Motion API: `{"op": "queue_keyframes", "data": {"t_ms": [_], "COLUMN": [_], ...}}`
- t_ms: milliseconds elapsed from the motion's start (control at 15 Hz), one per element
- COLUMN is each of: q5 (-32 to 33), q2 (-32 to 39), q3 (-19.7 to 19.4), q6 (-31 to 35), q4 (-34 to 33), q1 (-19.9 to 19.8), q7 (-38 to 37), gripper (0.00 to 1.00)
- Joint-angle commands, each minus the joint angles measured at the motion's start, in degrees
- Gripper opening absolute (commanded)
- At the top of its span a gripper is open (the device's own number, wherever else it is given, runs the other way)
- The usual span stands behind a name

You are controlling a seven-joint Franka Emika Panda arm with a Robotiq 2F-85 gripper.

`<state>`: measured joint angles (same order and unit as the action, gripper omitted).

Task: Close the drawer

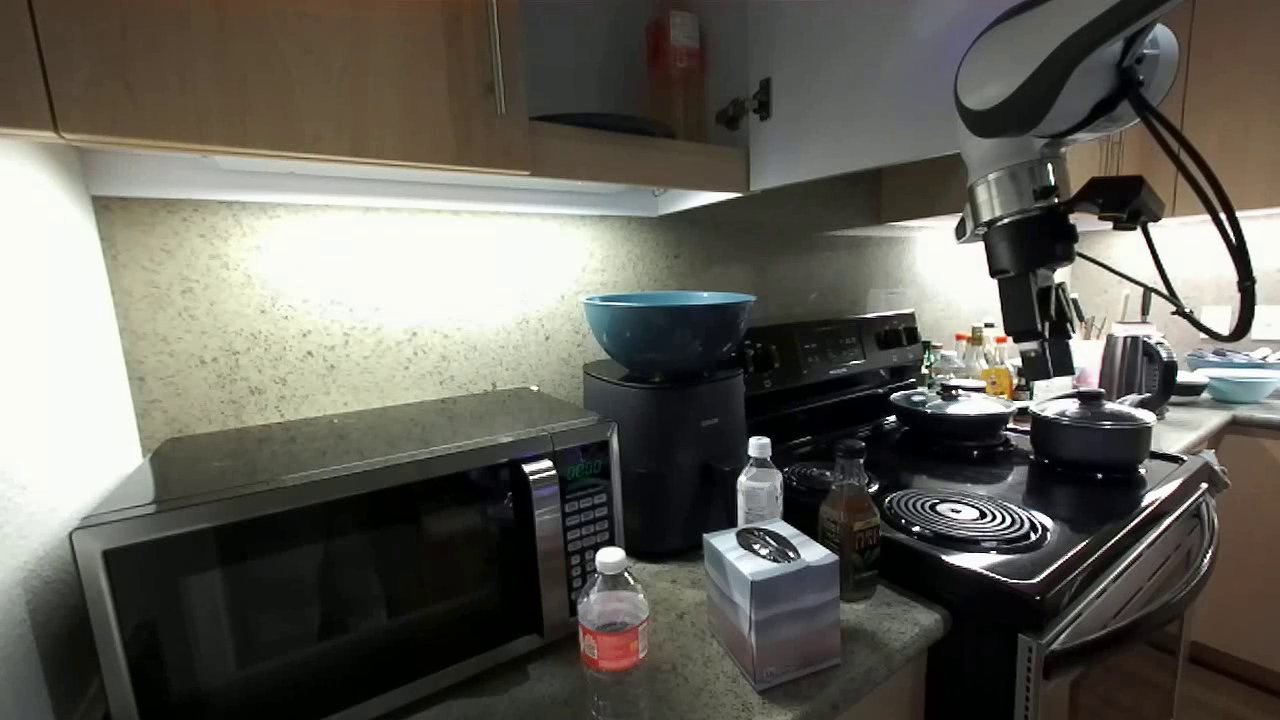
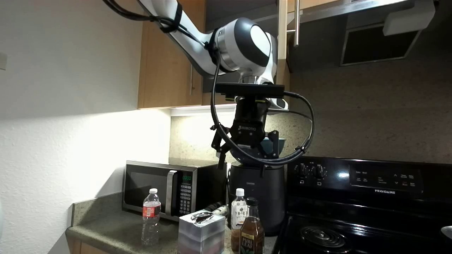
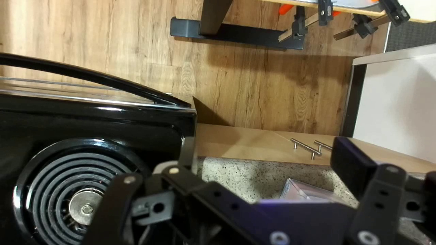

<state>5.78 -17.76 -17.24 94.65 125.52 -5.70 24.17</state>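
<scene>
The drawer is a wall-cabinet door that stands open. In an exterior view its pale inner face (image 1: 850, 85) juts out from the hinge, partly behind my arm. In an exterior view its light-brown edge (image 2: 282, 38) shows almost edge-on, with the slim metal bar handle (image 2: 297, 24) on its outer face. My gripper points down, below the door's bottom edge and apart from it, in both exterior views (image 1: 1046, 350) (image 2: 242, 167). Its fingers are spread with nothing between them. They also show apart in the wrist view (image 3: 260, 166). The door is out of the wrist view.
The microwave (image 1: 330, 560), air fryer (image 1: 665, 460) with a blue bowl (image 1: 670, 330), tissue box (image 1: 775, 610) and several bottles stand on the counter. The stove (image 1: 1000, 560) carries two pots. A range hood (image 2: 353, 10) hangs beside the door. A closed cabinet door (image 1: 280, 80) adjoins the opening.
</scene>
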Motion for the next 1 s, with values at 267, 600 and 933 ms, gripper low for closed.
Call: {"op": "queue_keyframes", "data": {"t_ms": [267, 600, 933], "q5": [-2.7, -1.2, 0.7], "q2": [-2.3, -9.5, -21.0], "q3": [5.0, 6.7, 7.0], "q6": [-6.4, -15.3, -19.3], "q4": [-0.3, 0.9, 2.9], "q1": [1.8, 2.2, 0.9], "q7": [1.7, 0.7, -4.0], "gripper": [1.0, 1.0, 1.0]}}
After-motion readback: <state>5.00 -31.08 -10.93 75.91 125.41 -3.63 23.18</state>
